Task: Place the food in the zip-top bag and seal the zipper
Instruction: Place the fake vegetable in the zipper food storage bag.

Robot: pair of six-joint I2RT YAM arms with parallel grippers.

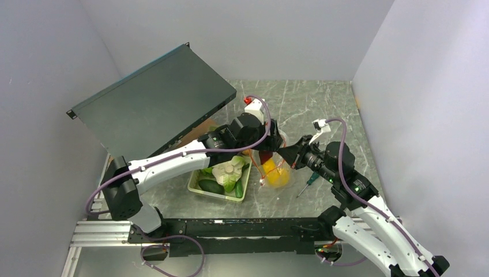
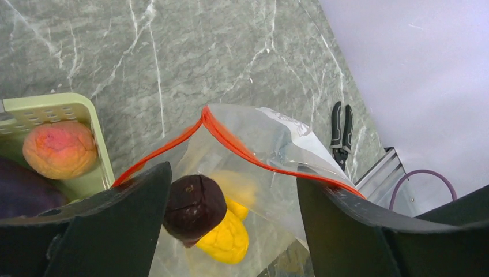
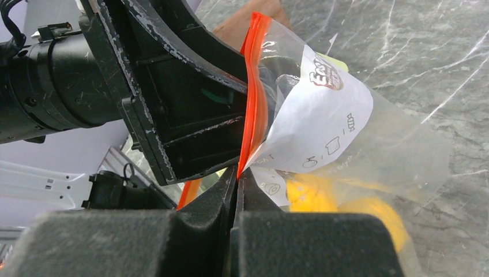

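Grey marble (image 2: 230,57) lies beneath the clear zip-top bag (image 2: 277,144), its orange-red zipper (image 2: 228,135) gaping.

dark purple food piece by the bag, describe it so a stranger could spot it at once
On the marble table, find the clear zip-top bag beside the pale green tray, its mouth held up by the right gripper. In that mouth, between the left gripper's open fingers, is the dark purple piece: rounded and very dark, unlike the yellow pieces beneath it.

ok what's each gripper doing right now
left gripper: open over the zip-top bag
right gripper: closed on the bag's zipper
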